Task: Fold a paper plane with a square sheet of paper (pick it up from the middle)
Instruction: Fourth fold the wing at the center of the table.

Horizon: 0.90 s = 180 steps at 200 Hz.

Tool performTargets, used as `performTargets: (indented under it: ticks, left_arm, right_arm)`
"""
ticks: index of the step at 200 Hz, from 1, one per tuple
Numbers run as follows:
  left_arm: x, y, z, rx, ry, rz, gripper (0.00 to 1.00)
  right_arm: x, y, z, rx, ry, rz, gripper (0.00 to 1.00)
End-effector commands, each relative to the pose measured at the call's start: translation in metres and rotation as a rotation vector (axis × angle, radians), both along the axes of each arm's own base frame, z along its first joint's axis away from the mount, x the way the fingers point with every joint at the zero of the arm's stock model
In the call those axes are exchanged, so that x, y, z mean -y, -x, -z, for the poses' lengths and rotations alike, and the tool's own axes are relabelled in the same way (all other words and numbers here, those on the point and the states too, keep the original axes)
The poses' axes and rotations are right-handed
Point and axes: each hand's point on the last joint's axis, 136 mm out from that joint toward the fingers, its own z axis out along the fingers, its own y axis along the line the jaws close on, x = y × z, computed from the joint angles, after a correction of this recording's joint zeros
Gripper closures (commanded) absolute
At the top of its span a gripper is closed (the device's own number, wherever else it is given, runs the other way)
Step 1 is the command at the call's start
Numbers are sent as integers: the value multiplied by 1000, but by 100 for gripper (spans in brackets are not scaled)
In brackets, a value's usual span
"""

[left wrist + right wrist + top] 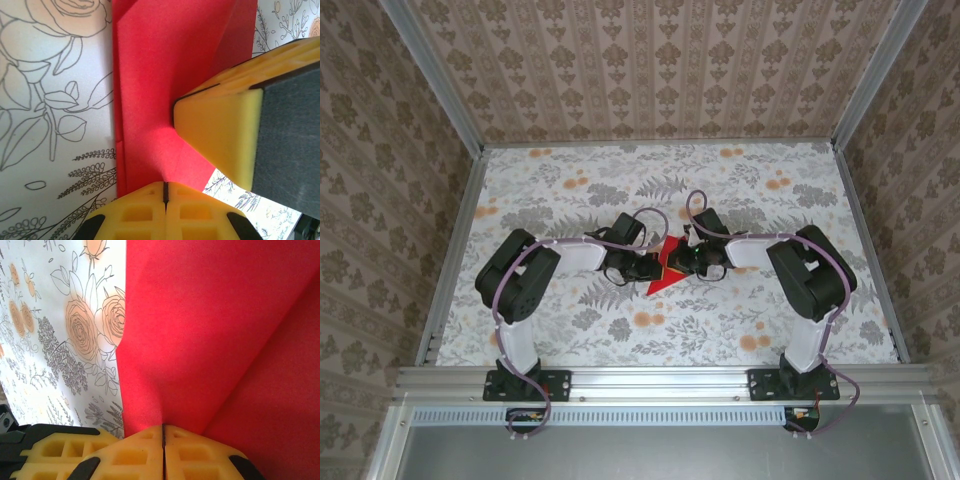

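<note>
- Red paper [665, 268], creased to a point, sits at the middle of the surface [570, 200].
- Its long axis runs diagonally, tip toward near-left.
- My left fingers [140, 212] and right fingers [195, 450] both pinch it, closed.

Table [570, 330] with a white flower-printed cover, grey leaves and orange blooms, aluminium rail [660, 378] along its near edge, the square sheet of paper [663, 274] near the middle, red, creased, tip toward the near edge.

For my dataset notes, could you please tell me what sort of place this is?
Probably a robot test booth: metal frame rails, wallpapered walls, and two arms bolted at a floral table.
</note>
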Motion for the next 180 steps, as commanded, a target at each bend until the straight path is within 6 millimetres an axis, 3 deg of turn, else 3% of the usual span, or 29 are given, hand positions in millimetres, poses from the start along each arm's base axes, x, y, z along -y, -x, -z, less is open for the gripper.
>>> performTargets:
  ticks: [1, 56, 84, 111, 133, 180]
  left_arm:
    - [-26, 23, 36, -94, -146, 8, 100]
    - [-32, 31, 44, -125, -161, 5, 100]
    - [-30, 31, 43, -125, -152, 10, 100]
    - [-29, 29, 41, -117, -146, 11, 100]
    - [-27, 28, 40, -112, -138, 12, 100]
    - [-27, 28, 41, -116, -141, 9, 100]
  right_arm:
    - [6, -12, 7, 17, 37, 31, 92]
    - [47, -38, 8, 35, 98, 131, 92]
    - [55, -54, -3, 66, 97, 151, 92]
    - [48, -58, -36, 144, 45, 135, 92]
    - [36, -49, -53, 177, 8, 94, 91]
    - [1, -19, -30, 108, 6, -7, 91]
